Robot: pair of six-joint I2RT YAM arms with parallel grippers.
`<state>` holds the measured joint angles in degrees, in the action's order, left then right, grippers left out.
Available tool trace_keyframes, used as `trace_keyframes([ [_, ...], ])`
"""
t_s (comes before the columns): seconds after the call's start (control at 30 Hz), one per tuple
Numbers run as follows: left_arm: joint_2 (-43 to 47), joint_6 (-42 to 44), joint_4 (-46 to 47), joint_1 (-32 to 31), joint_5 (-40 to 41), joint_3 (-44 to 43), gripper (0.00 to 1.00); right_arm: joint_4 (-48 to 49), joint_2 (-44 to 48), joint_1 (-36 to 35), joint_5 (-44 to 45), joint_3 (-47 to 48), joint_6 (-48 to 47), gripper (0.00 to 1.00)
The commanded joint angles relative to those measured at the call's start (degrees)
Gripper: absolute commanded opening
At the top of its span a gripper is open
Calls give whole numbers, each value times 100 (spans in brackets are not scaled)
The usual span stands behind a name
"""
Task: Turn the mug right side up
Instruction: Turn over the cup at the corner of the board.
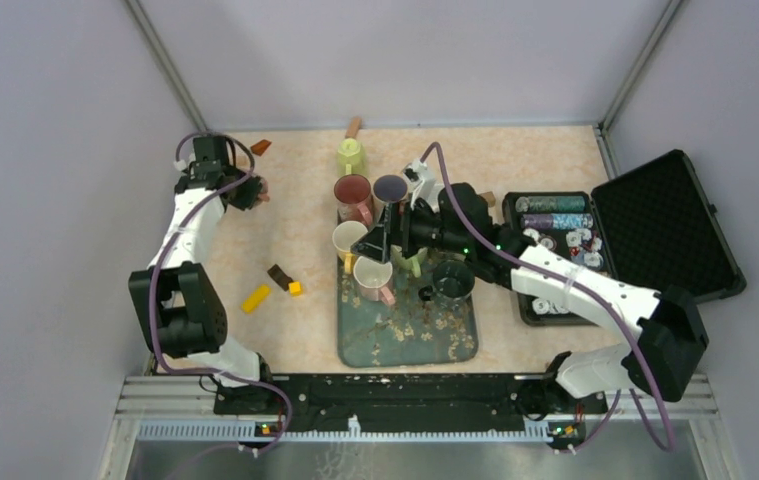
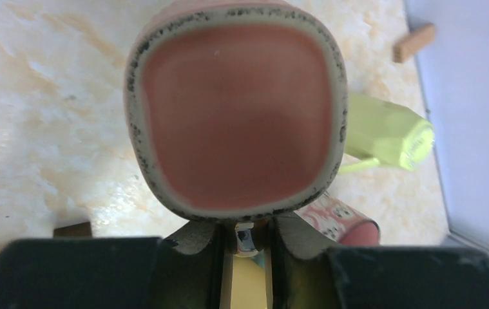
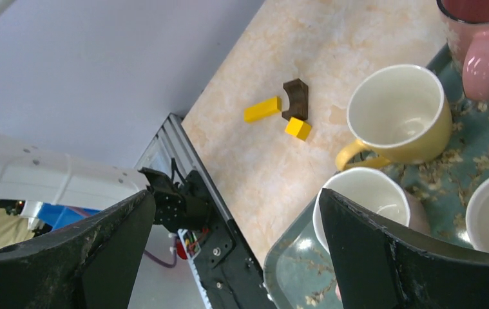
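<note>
The left wrist view is filled by a reddish-pink mug (image 2: 238,116) with a speckled cream rim. Its flat round face points at the camera, and I cannot tell whether that is the mouth or the base. My left gripper (image 2: 245,228) is shut on a narrow part at the mug's lower edge. In the top view that gripper (image 1: 245,192) holds the mug (image 1: 258,187) above the table's far left. My right gripper (image 1: 387,240) hangs open over the tray (image 1: 405,345); nothing sits between its fingers (image 3: 383,251).
The tray holds a yellow mug (image 3: 399,116), a white mug (image 3: 364,199), a pink mug (image 3: 486,45) and a dark cup (image 1: 452,280). A lime mug (image 2: 390,132) lies behind. Yellow and brown blocks (image 1: 255,298) lie left of the tray. An open black case (image 1: 655,220) stands right.
</note>
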<state>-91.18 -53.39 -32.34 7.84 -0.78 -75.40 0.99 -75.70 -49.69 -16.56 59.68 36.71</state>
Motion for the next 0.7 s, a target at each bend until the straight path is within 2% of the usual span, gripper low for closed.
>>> trace_keyframes([
  [0.0, 700, 151, 926, 9, -775, 3, 0, 521, -270, 258, -366, 564, 249, 99],
  [0.2, 1148, -179, 1720, 12, -1939, 319, 0, 743, -720, 496, -631, 940, 402, 99],
  [0.5, 1761, -1215, 3171, 4, -3660, 1033, 0, 1080, -1412, 699, -1292, 1610, 742, 98],
  [0.67, 2179, -1937, 4446, -23, -4277, 1661, 0, 1567, -1745, 813, -1661, 1751, 1300, 95],
])
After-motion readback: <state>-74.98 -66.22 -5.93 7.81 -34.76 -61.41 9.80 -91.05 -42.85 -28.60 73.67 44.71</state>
